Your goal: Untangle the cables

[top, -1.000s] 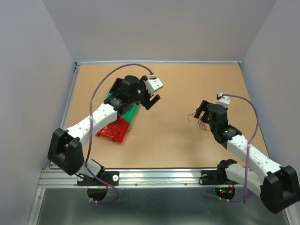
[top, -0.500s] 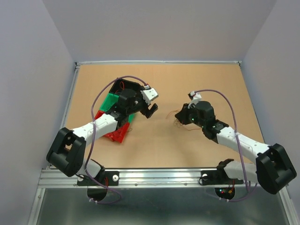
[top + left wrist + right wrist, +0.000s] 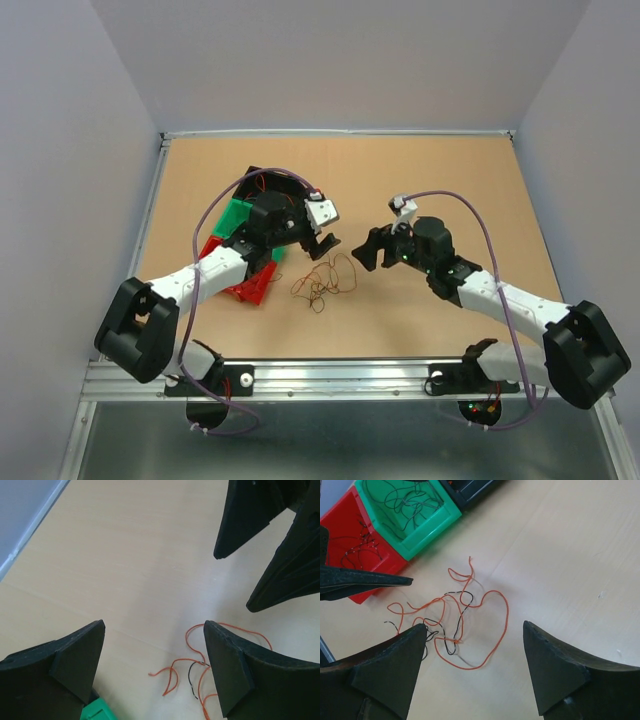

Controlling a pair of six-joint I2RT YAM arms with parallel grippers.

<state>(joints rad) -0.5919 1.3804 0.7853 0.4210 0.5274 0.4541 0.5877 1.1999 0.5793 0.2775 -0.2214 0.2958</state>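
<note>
In the top view the bins are largely covered by the left arm. Only parts of a red bin (image 3: 245, 281), a green bin (image 3: 237, 213) and a black bin (image 3: 272, 177) are seen, and their contents can hardly be made out. The cables (image 3: 322, 280) are seen as a thin loose bunch lying on the surface (image 3: 440, 170), just in front of and between the two grippers. The left gripper (image 3: 324, 246) and the right gripper (image 3: 364, 250) are held near each other, tips facing, and how far they are spread is hard to read from above.

In the left wrist view the left gripper (image 3: 154, 626) is spread wide and nothing is held. Only a corner of the cables (image 3: 200, 666) is caught, orange with one short black piece; the rest is cut off by the lower edge and the right finger. Two fingers (image 3: 250, 515) of the right gripper are seen at the upper right.

In the right wrist view the right gripper (image 3: 474, 628) is likewise spread wide and nothing is gripped. Here the cables (image 3: 455, 615) are shown whole, orange loops crossed by black strands, beside the red bin (image 3: 340, 530). Thin dark wires are shown inside it and inside the green bin (image 3: 430, 532). The black bin (image 3: 475, 487) is cut off by the upper edge
</note>
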